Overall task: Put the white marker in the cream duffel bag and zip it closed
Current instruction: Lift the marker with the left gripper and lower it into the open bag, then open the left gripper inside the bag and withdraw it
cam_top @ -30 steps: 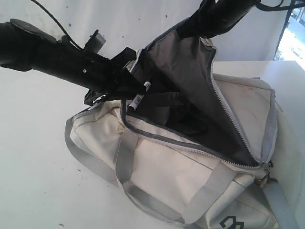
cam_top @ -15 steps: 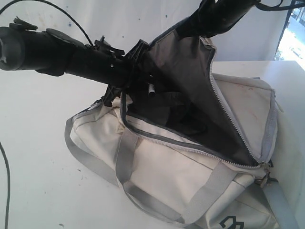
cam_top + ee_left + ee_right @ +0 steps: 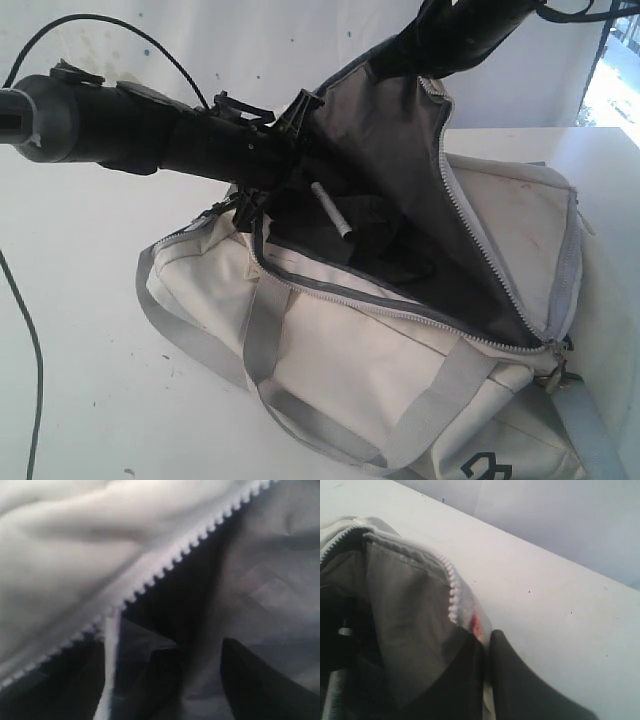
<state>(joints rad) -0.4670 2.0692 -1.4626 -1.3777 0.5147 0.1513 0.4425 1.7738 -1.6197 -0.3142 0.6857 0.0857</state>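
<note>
The marker [image 3: 331,210] hangs tilted and ungripped just beyond the left gripper [image 3: 205,680], whose fingers are spread, over the bag's [image 3: 380,350] dark inside. The right gripper [image 3: 487,647] pinches the raised flap. If that pinch slips, the flap could drop and knock the marker outside.

A flat white tabletop [image 3: 80,330], flecked with small dark specks, filled the foreground. Behind it stood a plain pale wall panel [image 3: 300,45] with faint spots, and a bright window [image 3: 615,90] glowed at the far right.
</note>
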